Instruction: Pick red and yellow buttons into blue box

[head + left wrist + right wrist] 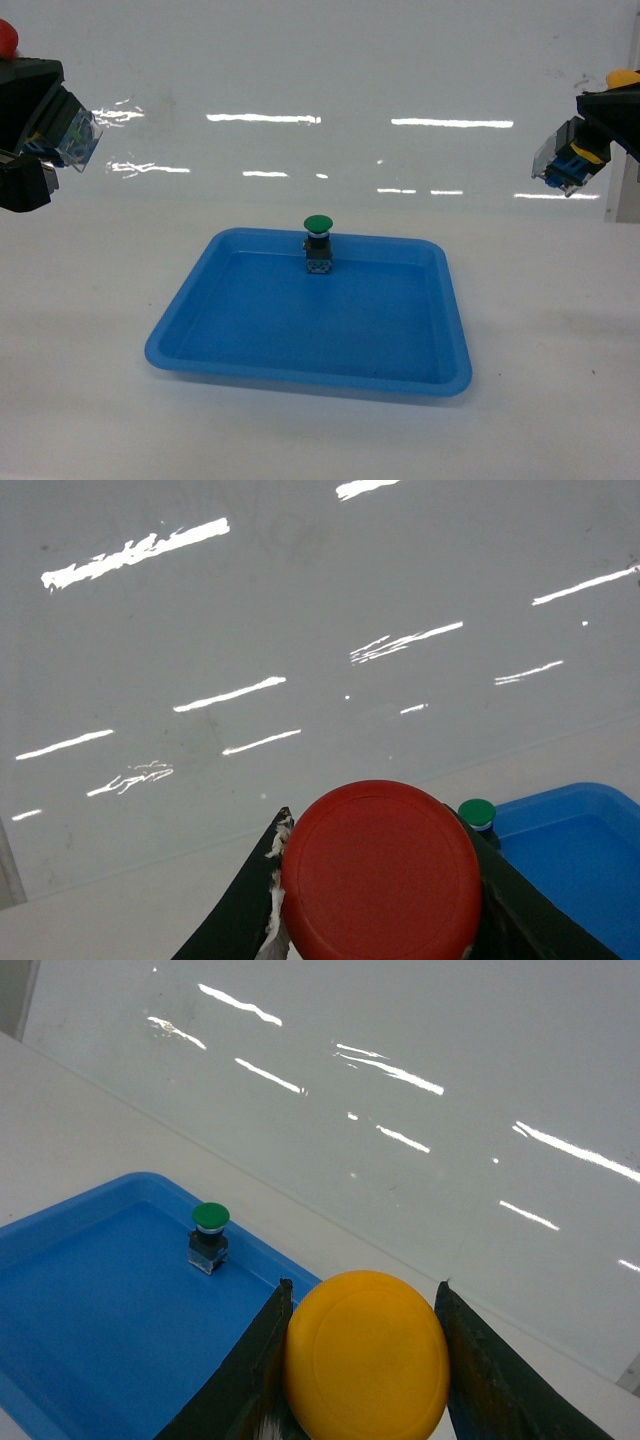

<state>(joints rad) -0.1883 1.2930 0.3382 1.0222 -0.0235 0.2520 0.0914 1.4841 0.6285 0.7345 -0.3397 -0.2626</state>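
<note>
A: Although the head view cuts both arms off at its edges, the left pincer [45, 125] shows at nine o'clock and the right pincer [585, 140] at three o'clock. What are they carrying?

B: The left one is clenched on the red button [380, 872]; in its wrist view the red cap fills the space between the two dark fingers [245, 905] and hides its base. In the head view only a sliver of red shows at the top left corner, with the clear block below it.

A: And the right?

B: Grasping the yellow button [366, 1356], cap squeezed between its fingers [490, 1370]. The head view shows just a sliver of yellow at the frame's right edge, above a clear and blue block.

A: What sits in the middle?

B: A shallow blue tray [200, 310] on the white counter [80, 420], with a green button [318, 240] standing upright inside, near the twelve o'clock rim. Both held buttons are well apart from it.

A: The blue box?

B: No deep crate shows in any view.
</note>
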